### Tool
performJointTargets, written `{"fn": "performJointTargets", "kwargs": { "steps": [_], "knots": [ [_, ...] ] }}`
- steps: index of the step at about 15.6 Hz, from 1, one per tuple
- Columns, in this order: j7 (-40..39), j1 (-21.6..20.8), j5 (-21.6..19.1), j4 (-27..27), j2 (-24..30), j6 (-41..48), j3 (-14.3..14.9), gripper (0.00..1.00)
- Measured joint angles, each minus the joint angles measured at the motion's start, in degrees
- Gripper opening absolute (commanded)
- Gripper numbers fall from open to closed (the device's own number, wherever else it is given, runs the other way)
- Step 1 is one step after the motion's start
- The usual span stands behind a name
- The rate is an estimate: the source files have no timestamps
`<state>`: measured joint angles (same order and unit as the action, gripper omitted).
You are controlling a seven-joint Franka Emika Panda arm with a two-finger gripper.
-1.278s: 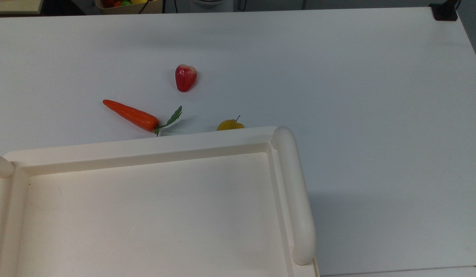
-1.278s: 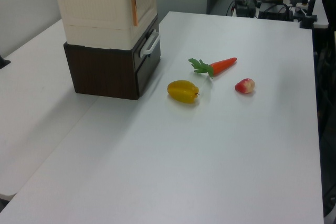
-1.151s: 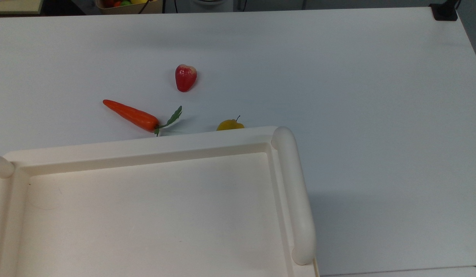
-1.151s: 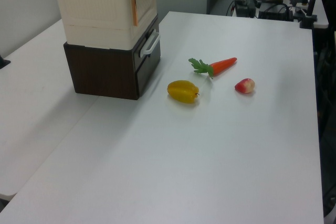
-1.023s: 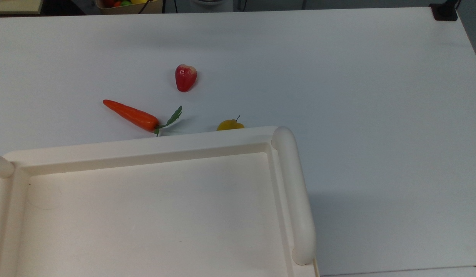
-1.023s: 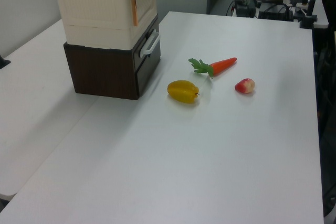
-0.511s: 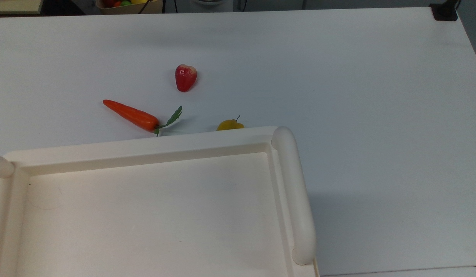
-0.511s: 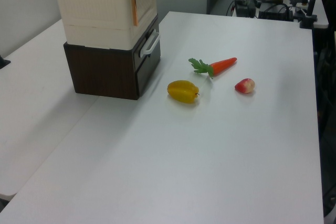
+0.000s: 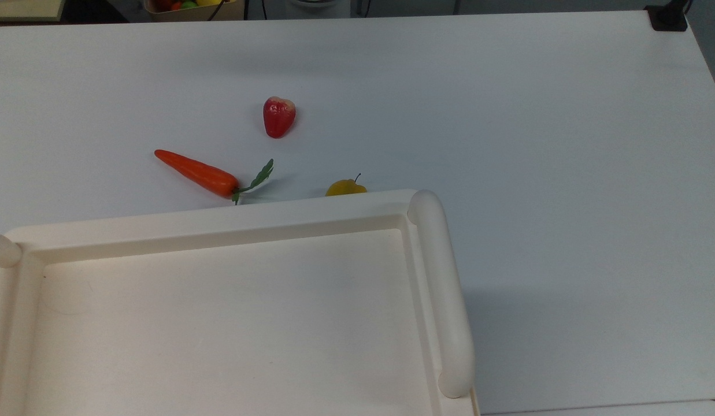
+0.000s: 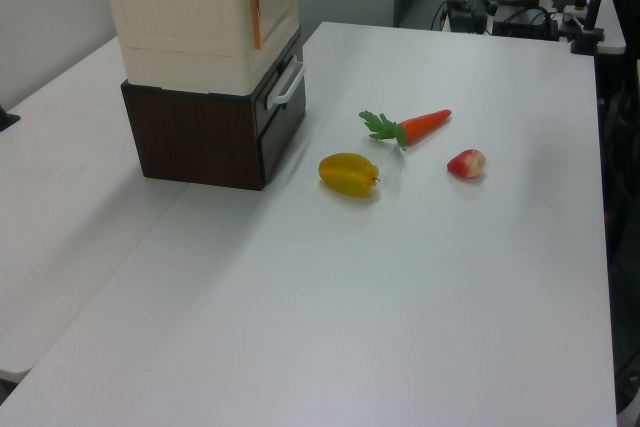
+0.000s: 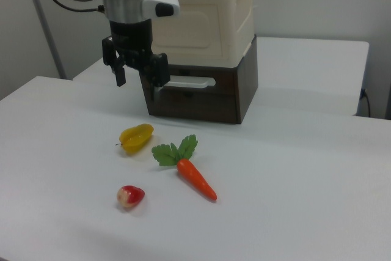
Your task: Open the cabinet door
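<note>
Gripper (image 11: 135, 73), jaws spread and empty, hangs high above the table, away from the cabinet (image 11: 204, 25) front, seemingly to reach its white handle (image 11: 189, 82).

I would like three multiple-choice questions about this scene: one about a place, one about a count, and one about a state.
1. What does the cream unit stand on?
A) the floor
B) a dark brown drawer unit
C) a shelf

2. How many toy foods lie on the table?
A) two
B) three
C) five

3. How is the gripper?
A) open, holding nothing
B) shut on the white handle
C) shut on a toy

Answers:
1 B: the right view shows the cream unit on top of it.
2 B: a carrot, a yellow fruit and a red fruit.
3 A: its fingers stand apart above the table.
</note>
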<state>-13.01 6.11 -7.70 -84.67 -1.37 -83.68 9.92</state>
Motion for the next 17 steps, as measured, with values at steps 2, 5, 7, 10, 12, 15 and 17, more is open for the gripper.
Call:
{"fn": "performJointTargets", "kwargs": {
  "steps": [2, 5, 7, 10, 12, 15, 17],
  "knots": [
    [0.0, -1.91, 1.29, -0.03, -0.95, -0.07, -0.17, 1.0],
    [0.0, -5.09, 2.17, -0.02, -2.87, -4.38, -0.67, 1.0],
    [0.0, -7.07, 2.17, -0.02, -4.1, -9.37, -0.9, 1.0],
    [0.12, -10.07, 0.58, -0.02, -6.12, -19.1, -0.99, 1.0],
    [0.2, -11.56, -1.95, -0.04, -8.27, -27.73, -1.03, 1.0],
    [1.99, -13.95, -2.47, -0.05, -12.42, -40.97, -1.07, 0.92],
    [5.27, -15.36, -2.47, 0.22, -14.58, -48.55, -1.08, 0.88]
  ]
}}
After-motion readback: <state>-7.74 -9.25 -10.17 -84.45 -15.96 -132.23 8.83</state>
